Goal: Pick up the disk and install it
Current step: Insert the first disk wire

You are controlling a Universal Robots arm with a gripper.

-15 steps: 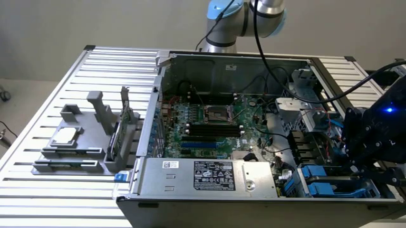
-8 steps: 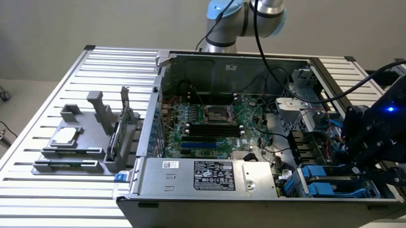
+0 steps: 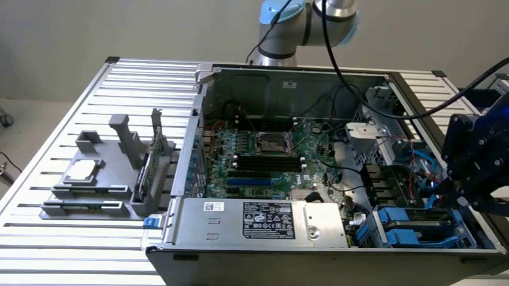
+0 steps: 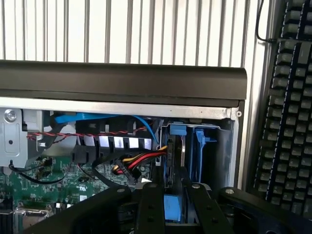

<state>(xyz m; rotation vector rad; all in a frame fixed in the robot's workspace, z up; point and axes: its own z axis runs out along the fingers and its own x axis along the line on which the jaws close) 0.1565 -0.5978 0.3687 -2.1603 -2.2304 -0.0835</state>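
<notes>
Gripper (image 4: 173, 195) hangs over the drive bay (image 3: 421, 229) at the corner of the open computer case (image 3: 318, 253), its jaws parted around a blue piece; the disk (image 4: 174, 156), standing on edge on blue rails, sits inside that bay, apparently seated, beside red and yellow power cables (image 4: 141, 158)
</notes>
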